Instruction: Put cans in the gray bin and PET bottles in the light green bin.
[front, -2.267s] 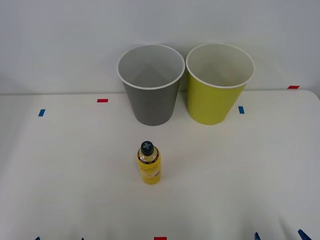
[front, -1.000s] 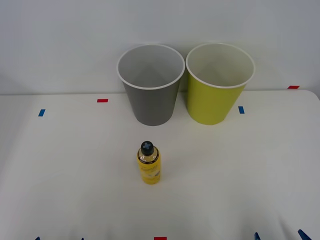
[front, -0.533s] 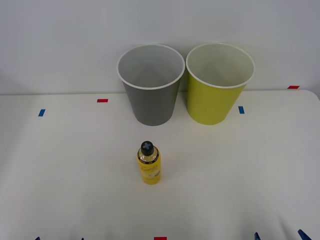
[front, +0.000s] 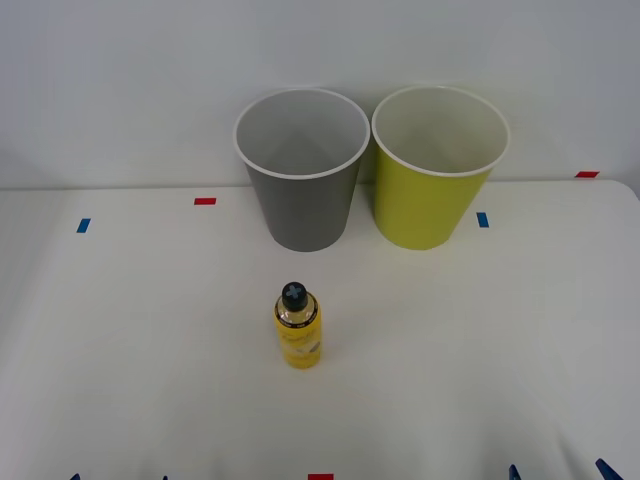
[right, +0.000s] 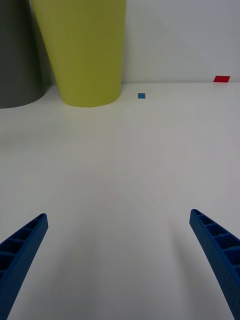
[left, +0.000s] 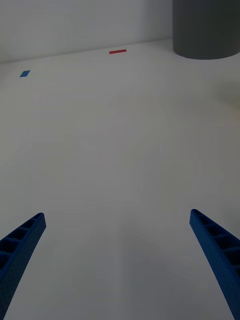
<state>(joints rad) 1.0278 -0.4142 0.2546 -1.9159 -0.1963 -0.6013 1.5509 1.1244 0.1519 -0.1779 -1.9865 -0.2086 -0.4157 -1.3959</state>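
Note:
The gray bin (front: 302, 190) and the light green bin (front: 430, 195) stand upright side by side at the back of the white table, gray on the left. One PET bottle (front: 298, 335), yellow-labelled with a black cap, stands upright in front of the gray bin. Cans are out of view. My left gripper (front: 120, 477) and right gripper (front: 558, 471) sit at the near table edge, both open and holding nothing. The right wrist view faces the light green bin (right: 82, 50) and part of the gray bin (right: 17, 60) beyond the right gripper (right: 117, 215). The left gripper (left: 116, 214) faces open table left of the gray bin (left: 207, 30).
Small red tape marks (front: 205, 201) and blue tape marks (front: 83, 225) dot the white table (front: 480, 350). A pale wall rises directly behind the bins. The table's right edge curves away near a red mark (front: 587, 174).

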